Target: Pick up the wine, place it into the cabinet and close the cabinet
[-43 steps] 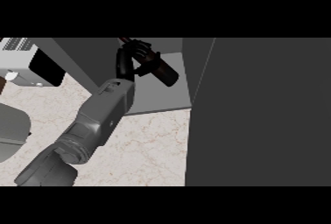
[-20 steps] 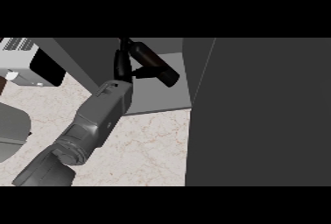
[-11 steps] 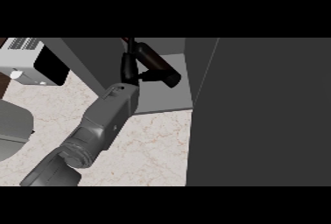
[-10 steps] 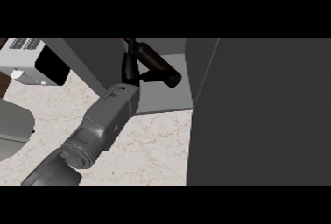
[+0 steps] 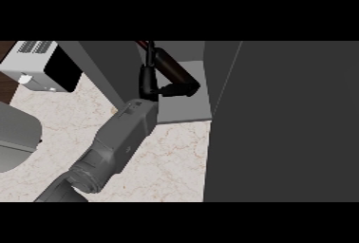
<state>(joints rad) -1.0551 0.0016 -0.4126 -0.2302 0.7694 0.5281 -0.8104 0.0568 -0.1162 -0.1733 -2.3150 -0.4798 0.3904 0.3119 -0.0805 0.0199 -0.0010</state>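
Note:
The dark wine bottle lies tilted inside the open cabinet, its neck toward the back and its base toward the front right. My left hand is open beside it, fingers straightened. The grey forearm runs down to the lower left. The bottle rests on the cabinet's grey shelf floor. The cabinet's open door fills the right side as a dark panel. My right hand does not show.
A white toaster-like appliance stands at the upper left. A grey rounded object sits at the left edge. Marble counter spreads in front of the cabinet. The cabinet's left wall slants beside my wrist.
My left forearm has shifted slightly to the right and the view has moved with it. The hand has let go of the bottle inside the cabinet.

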